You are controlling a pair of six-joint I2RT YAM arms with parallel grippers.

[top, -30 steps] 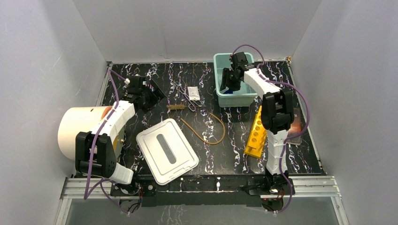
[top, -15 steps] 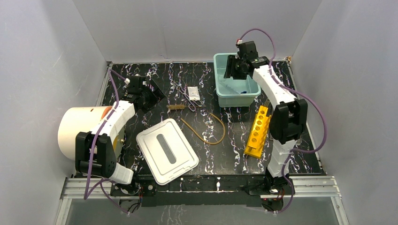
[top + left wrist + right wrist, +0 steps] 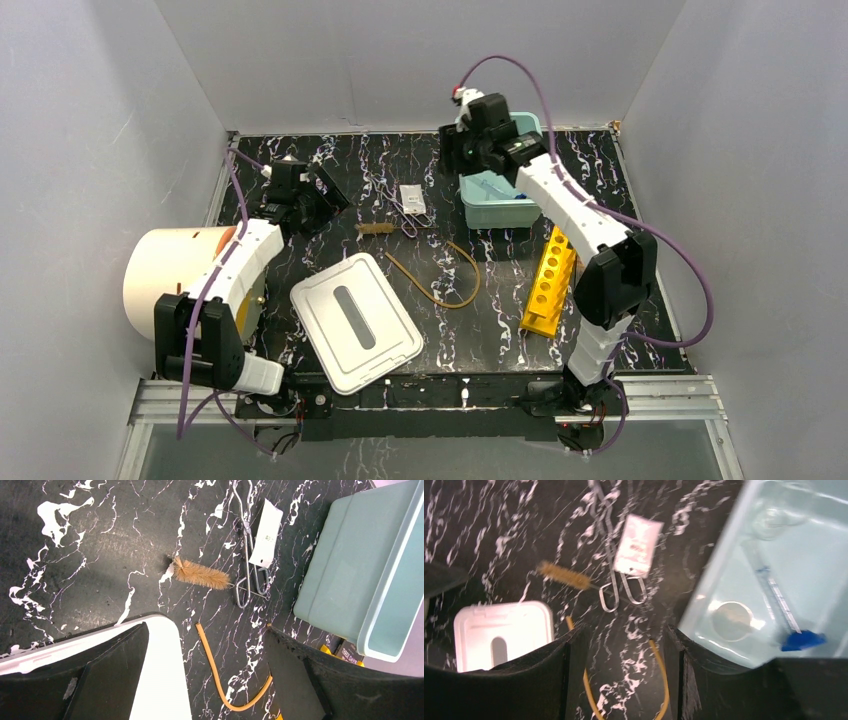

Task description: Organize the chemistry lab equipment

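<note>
While flat, brush [image 3: 376,229] crosswise, stem rightward.

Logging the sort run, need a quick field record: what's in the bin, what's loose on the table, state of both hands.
bin: teal, far right
in bin: clear glassware, blue piece
loose on table: brush, tongs, packet lying on tongs, tubing
left hand: open, empty, left of brush
right hand: open, empty, above bin's left edge
</note>
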